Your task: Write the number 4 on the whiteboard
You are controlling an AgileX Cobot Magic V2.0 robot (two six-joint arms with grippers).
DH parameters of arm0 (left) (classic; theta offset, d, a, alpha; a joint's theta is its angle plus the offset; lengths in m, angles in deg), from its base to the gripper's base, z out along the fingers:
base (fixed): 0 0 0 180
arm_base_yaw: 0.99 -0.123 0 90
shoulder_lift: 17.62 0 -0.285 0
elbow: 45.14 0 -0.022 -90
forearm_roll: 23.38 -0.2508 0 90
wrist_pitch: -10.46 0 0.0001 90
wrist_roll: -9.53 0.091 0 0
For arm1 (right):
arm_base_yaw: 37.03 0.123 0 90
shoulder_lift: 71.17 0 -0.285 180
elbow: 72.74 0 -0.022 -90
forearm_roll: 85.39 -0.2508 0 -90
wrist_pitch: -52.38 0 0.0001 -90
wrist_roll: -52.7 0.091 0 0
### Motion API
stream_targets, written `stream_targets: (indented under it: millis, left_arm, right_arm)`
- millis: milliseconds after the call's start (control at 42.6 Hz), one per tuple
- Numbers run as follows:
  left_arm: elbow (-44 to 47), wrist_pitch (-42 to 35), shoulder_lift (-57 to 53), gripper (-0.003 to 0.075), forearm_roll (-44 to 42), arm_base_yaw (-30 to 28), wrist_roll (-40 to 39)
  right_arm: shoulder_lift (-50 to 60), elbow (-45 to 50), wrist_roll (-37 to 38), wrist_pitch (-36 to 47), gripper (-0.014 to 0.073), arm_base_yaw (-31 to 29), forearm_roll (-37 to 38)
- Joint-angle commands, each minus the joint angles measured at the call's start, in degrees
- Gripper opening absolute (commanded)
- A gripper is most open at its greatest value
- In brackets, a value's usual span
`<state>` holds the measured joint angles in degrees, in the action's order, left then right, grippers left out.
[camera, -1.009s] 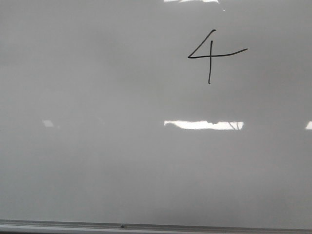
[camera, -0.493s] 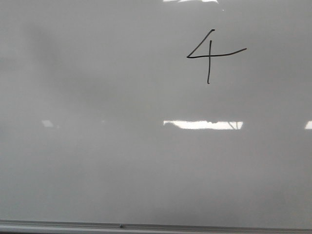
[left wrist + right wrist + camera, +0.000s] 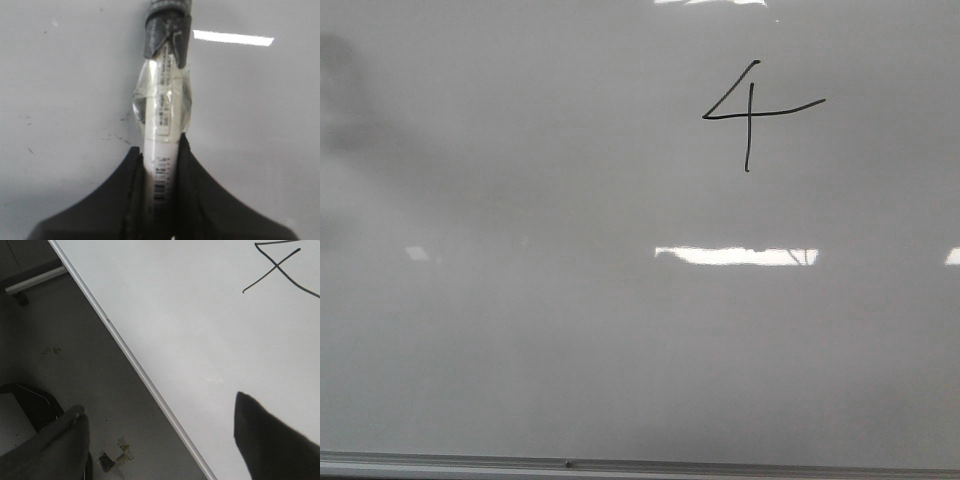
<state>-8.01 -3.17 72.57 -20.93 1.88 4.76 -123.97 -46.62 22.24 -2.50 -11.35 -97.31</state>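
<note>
One black number 4 (image 3: 750,112) sits in the upper right of the whiteboard (image 3: 570,340) in the front view, above a bright strip of reflected light. In the left wrist view, the left gripper (image 3: 161,150) is clamped on a white marker (image 3: 162,125) over the board. In the right wrist view, the right gripper (image 3: 160,432) stands wide apart and empty astride the board's metal frame edge (image 3: 135,360), one finger over the floor (image 3: 65,365), with part of the figure near the picture's corner.
</note>
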Motion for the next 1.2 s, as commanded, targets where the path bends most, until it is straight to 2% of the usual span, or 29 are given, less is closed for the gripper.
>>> stream_targets:
  millis: [0, 258, 469, 610, 938, 1173]
  left_arm:
    - [-1.56, -6.86, -0.25, -0.0020, 0.57, 0.36, -0.70]
    - [-1.56, -7.89, 1.92, 0.0001, 0.46, 0.36, -0.70]
    - [-1.56, -7.51, 2.18, 0.0184, 0.35, 0.36, -0.60]
    - [-1.56, -7.35, 2.18, 0.0263, 0.35, 0.36, -0.60]
    - [-1.56, -4.28, -0.17, 0.0274, -2.45, 0.36, -0.60]
    - [-1.93, 5.75, -9.26, 0.0274, -8.68, 0.36, -0.60]
  right_arm:
    - [0.31, -1.77, -0.04, 3.29, 0.0610, -0.35, -0.64]
    - [0.31, -1.77, -0.04, 3.35, 0.0610, -0.35, -0.64]
    - [0.31, -1.77, -0.04, 3.35, 0.0610, -0.35, -0.64]
    - [0.31, -1.77, -0.04, 3.35, 0.0610, -0.35, -0.64]
    - [0.31, -1.77, -0.04, 3.30, 0.0610, -0.35, -0.64]
    - [0.31, -1.77, 0.32, 4.07, 0.0610, -0.35, -0.64]
